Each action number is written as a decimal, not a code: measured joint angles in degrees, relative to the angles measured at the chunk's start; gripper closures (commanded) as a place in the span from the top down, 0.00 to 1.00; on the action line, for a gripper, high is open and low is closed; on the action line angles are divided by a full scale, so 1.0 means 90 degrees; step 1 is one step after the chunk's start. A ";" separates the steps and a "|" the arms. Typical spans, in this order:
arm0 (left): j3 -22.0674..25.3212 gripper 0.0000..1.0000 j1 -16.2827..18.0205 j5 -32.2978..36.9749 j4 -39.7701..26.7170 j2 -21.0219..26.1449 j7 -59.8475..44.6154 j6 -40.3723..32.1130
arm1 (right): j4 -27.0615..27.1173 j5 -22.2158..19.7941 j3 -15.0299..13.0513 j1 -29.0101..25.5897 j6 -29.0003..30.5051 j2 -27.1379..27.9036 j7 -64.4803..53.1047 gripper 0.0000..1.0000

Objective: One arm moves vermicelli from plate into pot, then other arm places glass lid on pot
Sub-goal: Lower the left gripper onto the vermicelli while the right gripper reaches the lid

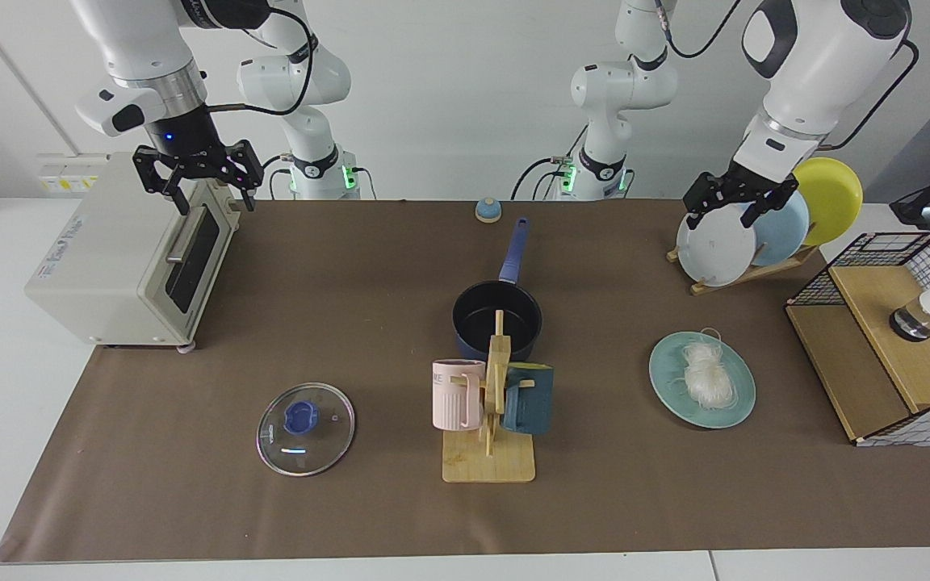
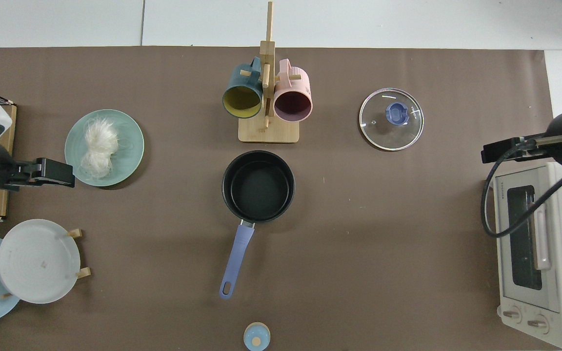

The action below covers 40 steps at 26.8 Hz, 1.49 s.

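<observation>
White vermicelli [image 1: 707, 375] [image 2: 98, 146] lies heaped on the teal-green plate [image 1: 667, 379] [image 2: 132, 146]. The dark blue pot [image 1: 477, 319] [image 2: 258, 187] stands mid-table, black inside, with nothing in it and its handle pointing toward the arm bases. The glass lid [image 1: 305, 418] [image 2: 391, 118] with a blue knob lies flat on the mat. My left gripper [image 1: 723, 216] [image 2: 56, 173] hovers open beside the plate, high in front of the plate rack. My right gripper [image 1: 217, 206] [image 2: 500, 151] hangs open above the toaster oven's corner, holding nothing.
A toaster oven [image 1: 126, 258] [image 2: 534, 248] stands at one end of the mat. A wooden mug rack [image 1: 491, 403] [image 2: 267, 97] with two mugs stands close to the pot. A plate rack [image 1: 719, 242] and a wire basket [image 1: 893, 339] flank the teal plate. A small blue-domed object [image 1: 488, 210] sits near the bases.
</observation>
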 measured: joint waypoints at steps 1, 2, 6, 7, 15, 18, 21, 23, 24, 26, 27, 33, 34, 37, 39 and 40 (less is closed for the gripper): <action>0.0003 1.00 0.0000 0.0000 0.0003 0.0000 0.0000 0.0007 | 0.0077 0.0000 0.0003 0.0001 0.0014 0.0120 0.0000 1.00; 0.0006 1.00 0.0000 0.0000 0.0009 0.0000 0.0000 0.0010 | 0.0162 0.0000 0.0006 0.0003 0.0028 0.0240 0.0000 1.00; 0.0012 1.00 0.0000 0.0000 0.0025 0.0000 0.0000 0.0101 | 0.0508 0.0000 0.0019 0.0036 0.0112 0.0707 0.0000 1.00; 0.0013 1.00 0.0000 0.0000 0.0025 0.0000 0.0000 0.0175 | 0.0583 0.0000 0.0020 0.0054 0.0134 0.0809 0.0000 1.00; 0.0079 1.00 0.0029 0.0099 -0.0004 0.0081 0.0005 0.1188 | 0.1052 0.0000 0.0062 0.0131 0.0546 0.1579 0.0017 1.00; 0.0092 1.00 0.0104 0.0110 -0.0040 0.0259 0.0006 0.1724 | 0.1122 0.0000 0.0087 0.0143 0.0795 0.1826 0.0043 1.00; 0.0095 1.00 0.0167 0.0111 -0.0071 0.0568 0.0006 0.2211 | 0.1153 -0.0001 0.0095 0.0151 0.1080 0.2064 0.0048 1.00; 0.0095 1.00 0.0183 0.0111 -0.0080 0.0819 0.0006 0.2515 | 0.1158 -0.0003 0.0097 0.0156 0.1243 0.2210 0.0048 1.00; 0.0095 1.00 0.0188 0.0112 -0.0082 0.0963 0.0006 0.2672 | 0.1159 -0.0003 0.0100 0.0160 0.1333 0.2288 0.0048 1.00; 0.0093 1.00 0.0210 0.0116 -0.0083 0.1180 0.0008 0.2888 | 0.1163 -0.0003 0.0114 0.0177 0.1516 0.2433 0.0048 1.00; 0.0092 1.00 0.0236 0.0126 -0.0082 0.1268 0.0009 0.2958 | 0.1164 -0.0003 0.0118 0.0191 0.1605 0.2502 0.0048 1.00; 0.0079 1.00 0.0436 0.0242 -0.0092 0.1718 0.0056 0.3352 | 0.1168 -0.0003 0.0123 0.0273 0.2129 0.2952 0.0086 1.00; 0.0075 1.00 0.0450 0.0253 -0.0096 0.1825 0.0062 0.3461 | 0.1167 -0.0003 0.0123 0.0278 0.2238 0.3041 0.0089 1.00; 0.0048 1.00 0.0466 0.0260 -0.0103 0.2113 0.0084 0.3631 | 0.1169 -0.0003 0.0124 0.0284 0.2507 0.3275 0.0096 1.00; 0.0010 1.00 0.0468 0.0261 -0.0113 0.2309 0.0084 0.3719 | 0.1171 -0.0003 0.0126 0.0303 0.2656 0.3402 0.0136 1.00; -0.0019 1.00 0.0467 0.0261 -0.0120 0.2417 0.0084 0.3792 | 0.1171 -0.0003 0.0127 0.0320 0.2729 0.3457 0.0161 1.00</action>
